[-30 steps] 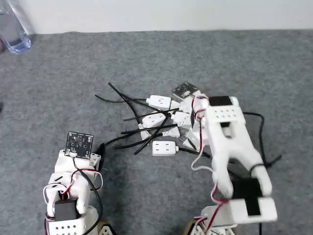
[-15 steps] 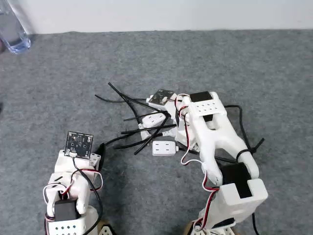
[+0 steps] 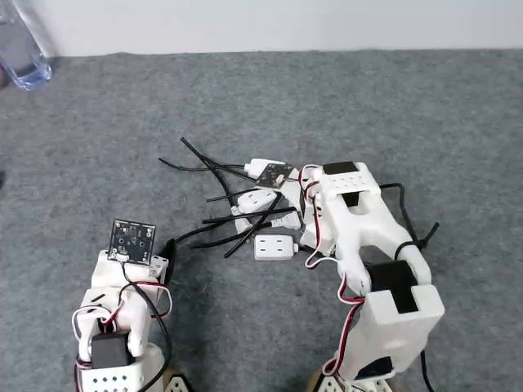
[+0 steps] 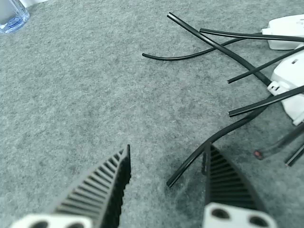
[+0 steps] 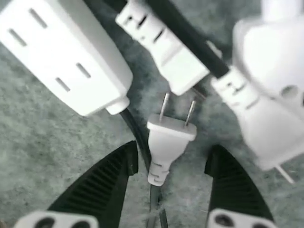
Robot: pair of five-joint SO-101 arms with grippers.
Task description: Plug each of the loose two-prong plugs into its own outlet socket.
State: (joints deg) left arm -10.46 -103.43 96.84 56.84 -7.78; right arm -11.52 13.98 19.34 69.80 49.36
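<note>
Several white outlet sockets and plugs with black cords lie tangled mid-table (image 3: 265,204). One socket (image 3: 274,246) sits at the front of the pile. My right gripper (image 5: 171,175) is open, low over the heap, its fingers either side of a loose white two-prong plug (image 5: 167,137) whose prongs point at another white plug. More white plug bodies (image 5: 266,95) crowd beside it. In the high view the right arm (image 3: 351,212) bends over the pile. My left gripper (image 4: 166,185) is open above bare carpet near a black cord end (image 4: 190,161), at the table's front left (image 3: 131,245).
The table is covered in grey carpet (image 3: 409,106). A clear plastic bottle (image 3: 23,49) stands at the far left corner by the white wall. Black cords (image 3: 204,167) splay out leftward from the pile toward the left arm.
The right arm swung left and drew back over the pile, its wrist camera now lower over the sockets. The left arm has not moved.
</note>
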